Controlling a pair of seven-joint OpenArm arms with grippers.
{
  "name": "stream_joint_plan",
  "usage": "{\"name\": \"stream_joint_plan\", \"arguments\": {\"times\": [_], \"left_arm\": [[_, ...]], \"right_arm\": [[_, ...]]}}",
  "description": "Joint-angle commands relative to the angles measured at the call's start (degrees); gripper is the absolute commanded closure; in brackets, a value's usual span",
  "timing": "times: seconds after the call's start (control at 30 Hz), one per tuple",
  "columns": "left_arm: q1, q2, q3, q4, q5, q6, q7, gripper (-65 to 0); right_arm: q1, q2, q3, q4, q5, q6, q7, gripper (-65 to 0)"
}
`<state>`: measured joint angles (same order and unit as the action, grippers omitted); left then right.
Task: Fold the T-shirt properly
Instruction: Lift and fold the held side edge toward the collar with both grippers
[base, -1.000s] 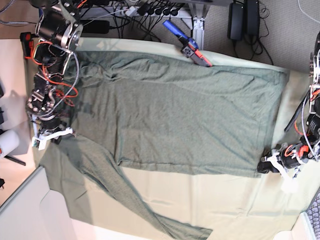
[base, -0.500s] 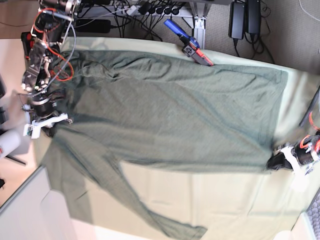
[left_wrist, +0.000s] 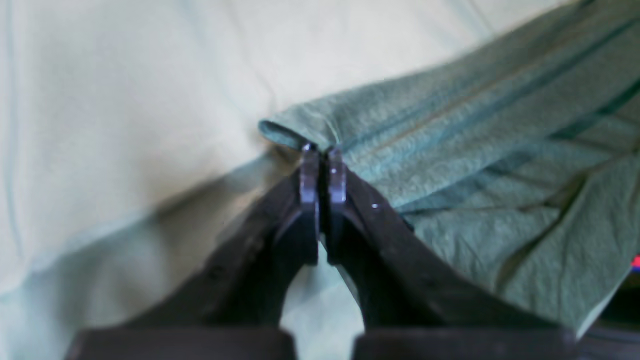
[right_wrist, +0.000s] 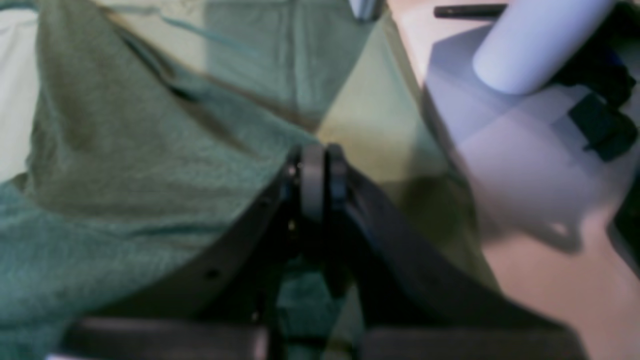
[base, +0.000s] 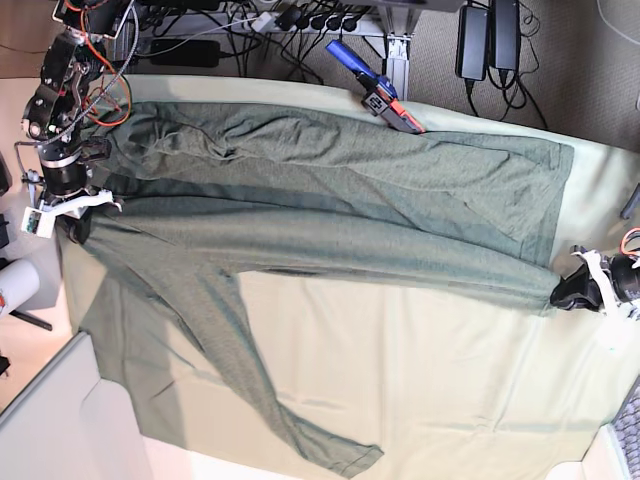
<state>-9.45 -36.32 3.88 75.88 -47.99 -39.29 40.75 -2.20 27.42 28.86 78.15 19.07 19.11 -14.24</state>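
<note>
The olive-green T-shirt (base: 330, 215) lies spread across the cream table cloth (base: 430, 380). Its near edge is pulled taut in a line between my two grippers. One long sleeve (base: 250, 390) trails toward the front edge. My left gripper (base: 566, 293) is at the right side, and in the left wrist view the gripper (left_wrist: 322, 150) is shut on a hem corner of the T-shirt (left_wrist: 475, 165). My right gripper (base: 72, 214) is at the left side. In the right wrist view the gripper (right_wrist: 320, 152) is shut on the T-shirt (right_wrist: 125, 165) fabric.
A blue and red tool (base: 376, 88) lies at the table's back edge. Cables and black power bricks (base: 488, 40) sit behind it. A white cylinder (base: 15, 285) stands off the left side, seen also as the cylinder (right_wrist: 530, 45). A pale panel (base: 50, 420) fills the front-left corner.
Both grippers have moved outward and toward the back, dragging the shirt's near edge with them and stretching it straight. The trailing sleeve has slid left.
</note>
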Motion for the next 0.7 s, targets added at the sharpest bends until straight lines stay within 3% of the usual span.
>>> {"name": "stream_joint_plan", "arguments": {"times": [0.0,0.33,0.67], "left_arm": [[-0.3,-1.2,-1.4,1.8,-1.0,-0.7,-0.6,0.0],[10.1,-1.2,-5.1,11.8,-1.0,-0.7,0.0,0.0],[12.4,-1.2,-5.1,12.8,-0.2,-0.7,0.2,0.0]], "right_arm": [[-0.1,1.4,1.4,1.6,0.5,-0.2,1.5,0.0],[-6.7,1.4,4.2,4.4,3.5,-0.2,0.3,0.0],[-9.4,1.3,4.3,4.5,3.4,-0.2,0.0,0.0]]}}
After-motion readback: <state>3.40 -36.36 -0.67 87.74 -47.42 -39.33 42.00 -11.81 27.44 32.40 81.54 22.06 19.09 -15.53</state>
